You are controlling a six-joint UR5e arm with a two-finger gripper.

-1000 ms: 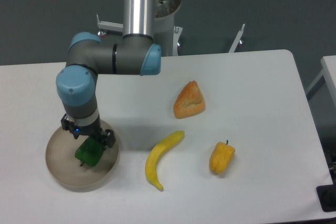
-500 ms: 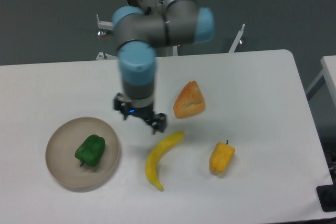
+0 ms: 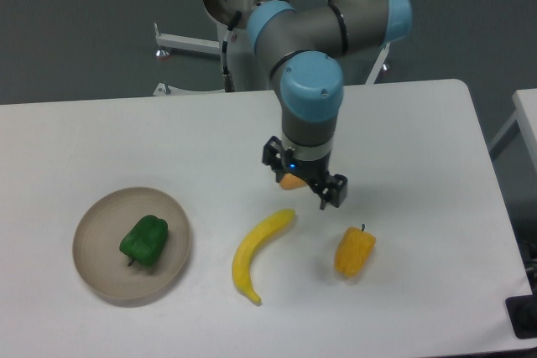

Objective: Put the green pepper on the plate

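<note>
The green pepper (image 3: 144, 241) lies on the beige plate (image 3: 96, 270) at the table's front left, a little right of the plate's middle. My gripper (image 3: 305, 182) hangs over the middle of the table, far right of the plate. Its fingers are spread and hold nothing. It stands above the orange pastry, which it mostly hides.
A yellow banana (image 3: 256, 254) lies in front of the gripper. A yellow-orange pepper (image 3: 355, 251) sits to the banana's right. An orange pastry (image 3: 290, 180) peeks out under the gripper. The arm's base (image 3: 243, 6) stands at the table's back edge.
The gripper let go of the green pepper on the plate and swung right across the table, from over the plate to above the pastry. The pepper stays on the plate.
</note>
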